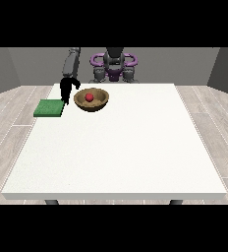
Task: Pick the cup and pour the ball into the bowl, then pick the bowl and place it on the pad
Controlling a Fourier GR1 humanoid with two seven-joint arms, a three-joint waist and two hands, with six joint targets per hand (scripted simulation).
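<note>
Ball (pixel 89 97) already in bowl (pixel 91 100). Hand (pixel 67 90) at view's left btw bowl and pad (pixel 49 108), can't tell fingers tbh. Clumsy rim grab could tip bowl, ball rolls across bench (pixel 121 152).

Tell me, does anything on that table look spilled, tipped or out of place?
Nothing looks spilled or tipped. The red ball sits inside the wooden bowl, which stands upright beside the green pad, not on it. No cup shows anywhere on the table.
</note>
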